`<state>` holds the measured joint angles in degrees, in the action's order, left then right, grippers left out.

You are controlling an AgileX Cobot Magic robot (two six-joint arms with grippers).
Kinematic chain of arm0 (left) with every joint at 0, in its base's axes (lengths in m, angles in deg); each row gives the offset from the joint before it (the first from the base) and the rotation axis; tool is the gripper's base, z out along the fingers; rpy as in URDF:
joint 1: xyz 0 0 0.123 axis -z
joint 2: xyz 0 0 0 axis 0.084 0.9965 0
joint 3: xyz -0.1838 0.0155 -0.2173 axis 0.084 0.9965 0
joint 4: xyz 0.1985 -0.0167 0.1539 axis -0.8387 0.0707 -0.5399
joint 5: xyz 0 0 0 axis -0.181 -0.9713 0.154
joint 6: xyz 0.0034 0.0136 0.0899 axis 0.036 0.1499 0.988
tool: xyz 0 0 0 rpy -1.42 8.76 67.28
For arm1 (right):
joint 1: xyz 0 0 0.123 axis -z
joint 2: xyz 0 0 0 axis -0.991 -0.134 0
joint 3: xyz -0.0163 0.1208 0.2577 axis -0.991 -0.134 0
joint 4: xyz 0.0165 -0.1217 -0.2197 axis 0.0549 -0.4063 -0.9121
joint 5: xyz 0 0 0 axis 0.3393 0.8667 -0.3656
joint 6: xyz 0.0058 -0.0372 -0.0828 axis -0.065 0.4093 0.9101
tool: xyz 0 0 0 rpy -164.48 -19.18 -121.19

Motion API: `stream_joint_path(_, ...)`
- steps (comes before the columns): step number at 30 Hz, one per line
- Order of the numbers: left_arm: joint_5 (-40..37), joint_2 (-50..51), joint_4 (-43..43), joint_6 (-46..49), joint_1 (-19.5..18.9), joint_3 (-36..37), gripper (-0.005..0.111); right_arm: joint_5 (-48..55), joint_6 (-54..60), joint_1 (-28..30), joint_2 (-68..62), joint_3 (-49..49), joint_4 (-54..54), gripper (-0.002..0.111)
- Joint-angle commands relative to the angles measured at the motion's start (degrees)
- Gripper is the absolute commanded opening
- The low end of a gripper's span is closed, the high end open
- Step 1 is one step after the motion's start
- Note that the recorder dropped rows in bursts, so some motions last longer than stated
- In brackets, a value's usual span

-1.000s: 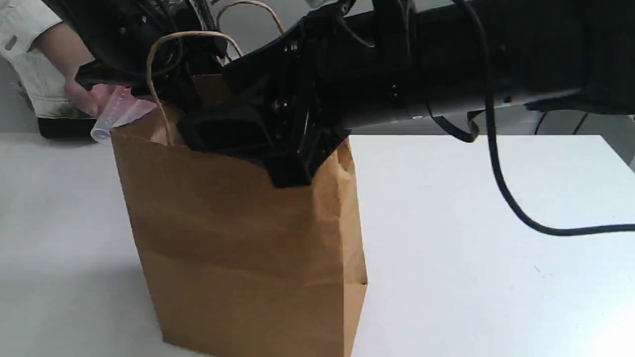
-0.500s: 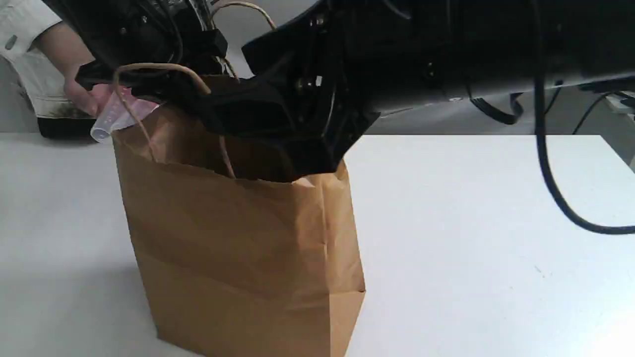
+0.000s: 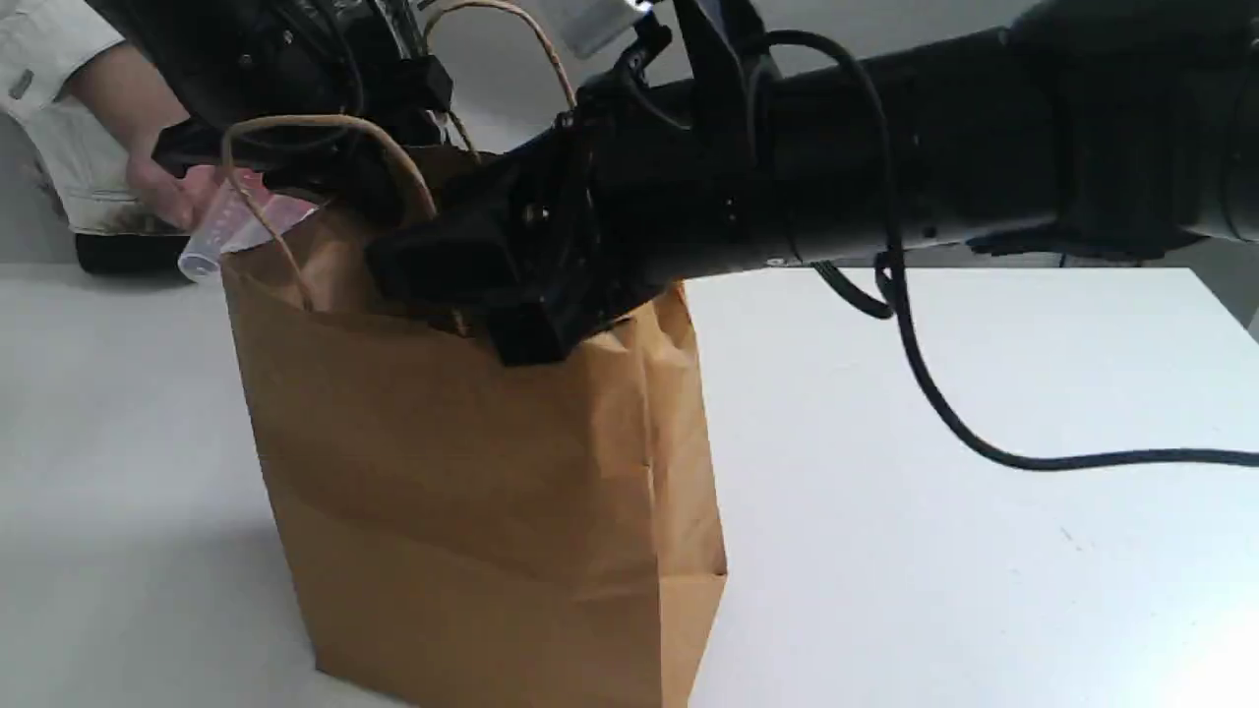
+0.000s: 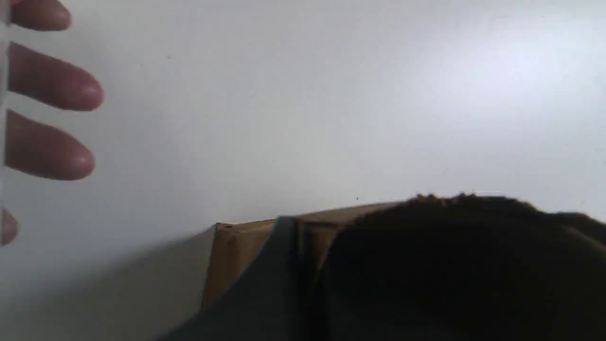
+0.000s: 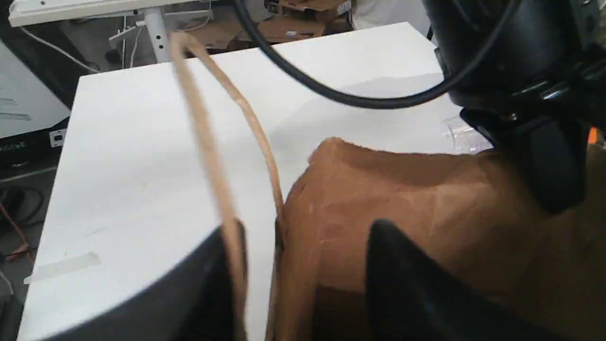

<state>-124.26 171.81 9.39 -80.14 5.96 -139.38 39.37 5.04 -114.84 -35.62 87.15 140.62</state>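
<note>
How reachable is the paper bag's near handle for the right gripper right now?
Probably yes. In the right wrist view the near handle drops between the open fingers of the right gripper, close against one finger, at the rim of the paper bag. Nothing shows in between.

The left gripper (image 3: pixel 295 172) and right gripper (image 3: pixel 482 300) fill the mouth of the bag (image 3: pixel 472 472). A hand (image 3: pixel 157 192) with a cup (image 3: pixel 221 236) blocks the far left. A cable (image 3: pixel 934 403) droops over the open table (image 3: pixel 984 570) on the right.
</note>
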Motion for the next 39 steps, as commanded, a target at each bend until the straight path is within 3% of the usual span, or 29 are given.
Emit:
stream_joint_path(1,0.5,-0.3,0.9,-0.8,0.2,0.0,0.0,2.6,-1.0,-0.1,-0.1,0.5,-1.3,0.0)
stream_joint_path(6,0.5,-0.2,-4.4,-4.4,0.2,0.0,0.0,12.7,-1.1,-0.1,0.0,0.5,-5.1,0.0)
stream_joint_path(11,-2.1,2.6,-11.3,-6.2,0.0,-1.4,0.0,14.9,-3.5,-0.1,3.0,0.7,-11.1,0.0)
stream_joint_path(20,-2.1,7.0,-8.5,-10.1,-0.6,-9.4,0.0,22.1,-11.9,-0.1,4.9,11.2,-21.7,0.0)
stream_joint_path(30,-2.1,7.0,-3.1,-11.2,-1.5,-9.4,0.0,4.5,-13.9,-0.1,1.9,12.5,-24.2,0.0)
stream_joint_path(35,-2.1,6.4,-2.5,-11.2,-1.5,-5.1,0.0,-4.6,-14.1,-0.1,0.1,12.5,-24.2,0.0)
stream_joint_path(39,-2.1,6.3,-2.5,-11.0,-1.5,-1.0,0.0,-5.9,-13.8,-0.1,-0.3,14.6,-25.0,0.0)
